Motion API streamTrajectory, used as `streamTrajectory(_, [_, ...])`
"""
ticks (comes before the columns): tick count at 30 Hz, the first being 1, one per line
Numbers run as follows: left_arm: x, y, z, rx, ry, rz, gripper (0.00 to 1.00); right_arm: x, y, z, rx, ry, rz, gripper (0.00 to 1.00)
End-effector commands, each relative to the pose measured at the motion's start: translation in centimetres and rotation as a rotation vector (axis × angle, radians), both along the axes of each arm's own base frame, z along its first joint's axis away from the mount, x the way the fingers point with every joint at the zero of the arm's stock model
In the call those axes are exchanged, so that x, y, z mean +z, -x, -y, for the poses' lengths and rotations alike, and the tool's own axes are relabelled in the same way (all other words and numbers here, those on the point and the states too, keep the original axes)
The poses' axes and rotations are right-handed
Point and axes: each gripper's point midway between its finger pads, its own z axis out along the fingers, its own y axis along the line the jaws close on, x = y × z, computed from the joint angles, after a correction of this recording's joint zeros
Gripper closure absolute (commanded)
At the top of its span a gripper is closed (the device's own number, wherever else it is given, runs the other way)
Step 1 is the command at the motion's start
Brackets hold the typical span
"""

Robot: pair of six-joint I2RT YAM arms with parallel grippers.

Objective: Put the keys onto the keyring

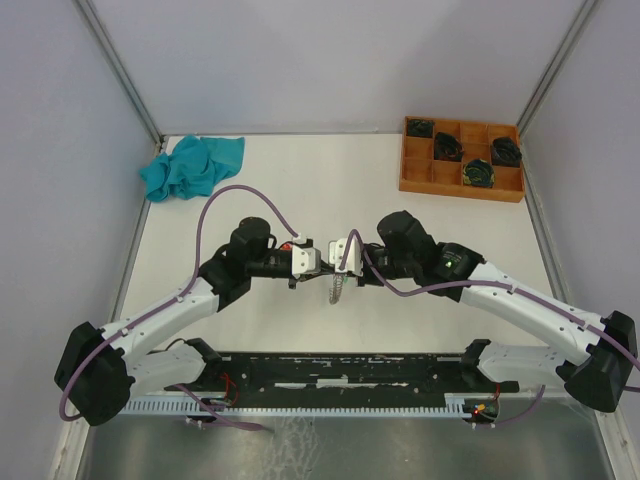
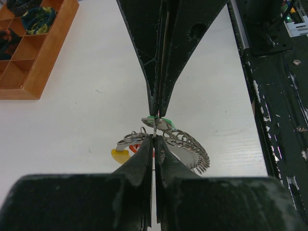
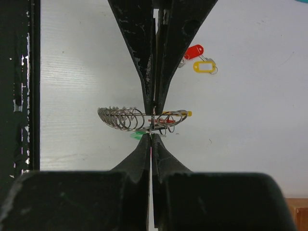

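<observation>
Pale lilac walls and thin metal posts enclose a white table (image 1: pixel 400 215) with a faint wood grain. At its far left lies a crumpled teal cloth (image 1: pixel 192 167). At its far right stands an orange wooden tray (image 1: pixel 412 185) of square compartments, holding black round coils (image 1: pixel 478 173) with green marks. A scuffed black base plate (image 1: pixel 340 375) runs along the near edge, where both white arms are bolted. The arms meet tip to tip over the middle of the table. The left gripper (image 2: pixel 154 139) has its black tapered fingers pressed together, and they seem to pinch the wire of the keyring (image 3: pixel 120 118). The keyring is a silvery coil of many thin loops, held side-on off the table between the two grippers. A yellow tag (image 2: pixel 120 155) and a sliver of red hang from it. The right gripper (image 3: pixel 152 138) is likewise squeezed shut, apparently on the green key (image 3: pixel 139 135), whose small plastic tag and metal blade sit right at the ring. The red key (image 3: pixel 194 51) and yellow key (image 3: pixel 204 66) lie close together on the table, well apart from the ring. The yellow one's tag is a rounded frame with a pale window.
</observation>
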Motion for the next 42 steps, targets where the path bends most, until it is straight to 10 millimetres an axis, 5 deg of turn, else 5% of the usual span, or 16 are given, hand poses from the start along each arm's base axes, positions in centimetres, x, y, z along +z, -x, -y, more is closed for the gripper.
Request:
streamTrajectory(1, [3.1, 0.0, 0.8, -0.024, 0.068, 0.028, 0.97, 1.9, -0.4, -0.9, 0.014, -0.054, 0.049, 0.99])
streamTrajectory(12, [3.2, -0.4, 0.6, 0.003, 0.061, 0.043, 0.97, 0.9, -0.4, 0.4, -0.019, 0.0, 0.045, 0.99])
streamTrajectory(42, [3.0, -0.2, 0.8, -0.015, 0.061, 0.019, 0.97, 2.1, 0.0, -0.9, 0.027, -0.054, 0.046, 0.99])
